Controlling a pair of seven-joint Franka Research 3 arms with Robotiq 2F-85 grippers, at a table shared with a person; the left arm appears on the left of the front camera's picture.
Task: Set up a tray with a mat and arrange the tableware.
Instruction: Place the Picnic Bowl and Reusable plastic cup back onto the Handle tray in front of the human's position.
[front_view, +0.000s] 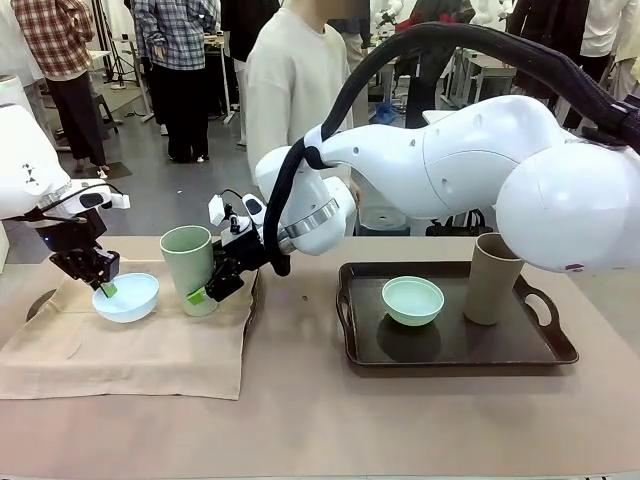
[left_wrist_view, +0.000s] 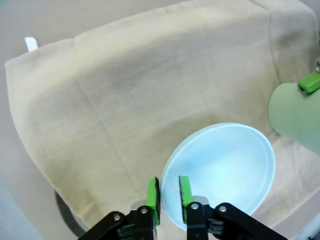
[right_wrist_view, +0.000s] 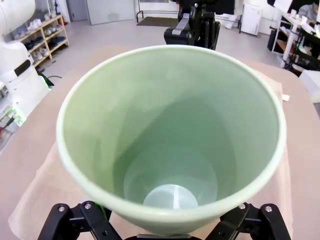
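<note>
1. Your left gripper (front_view: 105, 288) (left_wrist_view: 169, 199) sits at the pale blue bowl (front_view: 128, 297) (left_wrist_view: 225, 165), one pad outside the rim and one inside. The gap is wide; it does not pinch.
2. Your right gripper (front_view: 205, 290) straddles the light green cup (front_view: 187, 255) (right_wrist_view: 170, 140) low down. Whether its fingers grip cannot be told.
3. Both stand on the mat (front_view: 130, 350).
4. The mint green bowl (front_view: 412, 298) and tan brown cup (front_view: 492, 280) stand in the tray (front_view: 460, 362).

Claw (left_wrist_view: 169, 197) astride rim of pale blue bowl (left_wrist_view: 225, 165), beige mat (left_wrist_view: 140, 90) beneath, green cup (left_wrist_view: 295, 117) beside
</note>
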